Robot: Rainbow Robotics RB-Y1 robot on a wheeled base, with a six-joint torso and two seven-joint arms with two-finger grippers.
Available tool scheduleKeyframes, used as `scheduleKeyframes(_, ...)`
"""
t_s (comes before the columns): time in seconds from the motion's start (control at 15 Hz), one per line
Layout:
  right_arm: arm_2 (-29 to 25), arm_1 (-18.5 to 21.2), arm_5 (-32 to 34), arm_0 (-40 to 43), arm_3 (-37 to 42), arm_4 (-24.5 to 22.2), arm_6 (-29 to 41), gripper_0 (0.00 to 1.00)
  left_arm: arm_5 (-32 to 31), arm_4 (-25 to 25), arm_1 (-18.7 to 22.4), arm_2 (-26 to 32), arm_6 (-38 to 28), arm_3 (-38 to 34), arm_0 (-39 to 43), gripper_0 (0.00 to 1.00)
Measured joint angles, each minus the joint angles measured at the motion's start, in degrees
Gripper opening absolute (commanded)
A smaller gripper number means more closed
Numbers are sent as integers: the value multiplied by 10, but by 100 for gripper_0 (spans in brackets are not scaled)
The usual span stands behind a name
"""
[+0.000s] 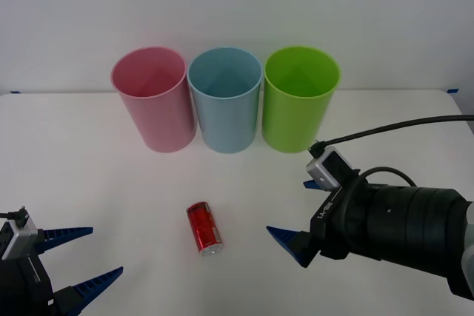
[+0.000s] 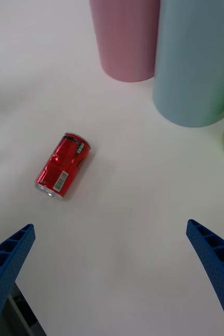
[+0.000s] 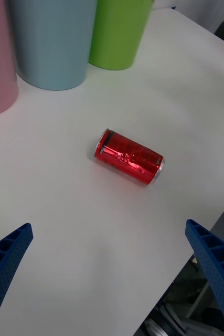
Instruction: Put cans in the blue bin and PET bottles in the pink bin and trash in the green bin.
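- On the white table (image 1: pixel 89 183), 1 red can (image 1: pixel 204 228) lies on its side, well in front of the blue bin (image 1: pixel 224 99) and touching nothing.
- 3 bins stand upright in 1 row at the back: the pink bin (image 1: pixel 152 98) to the left of the blue bin, the green bin (image 1: pixel 301 98) to its right, each just beside its neighbour.
- From the front view the open mouths of all 3 bins show; the wrist views give only their outer walls.
- From the right wrist view a barcode on the can (image 2: pixel 62 164) shows, which the other views do not give.
- From the left wrist view the can (image 3: pixel 129 156) shows its long red side, and the table's near edge, with dark floor below it.
- 2 grippers are in view: the left gripper (image 1: pixel 80 257) is to the left of the can and nearer the camera, fingers spread apart and holding nothing.
- Right gripper (image 1: pixel 289 243) is to the right of the can; its fingers (image 2: pixel 9 260) sit wide apart and hold nothing.
- Bare table surrounds the can on every side, between it and the bins and between it and both grippers.
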State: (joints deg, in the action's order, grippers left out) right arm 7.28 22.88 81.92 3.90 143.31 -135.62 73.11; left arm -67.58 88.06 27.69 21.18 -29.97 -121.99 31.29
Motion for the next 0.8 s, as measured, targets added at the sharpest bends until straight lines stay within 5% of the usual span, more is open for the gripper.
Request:
scheduleKeyframes(0.4,98,-33,0,-68,-101,-64,0,100,0,0,0,0,0,0,0,100)
scheduleKeyframes(0.8,142,-74,-1,-101,-173,-100,-1,100,0,0,0,0,0,0,0,100)
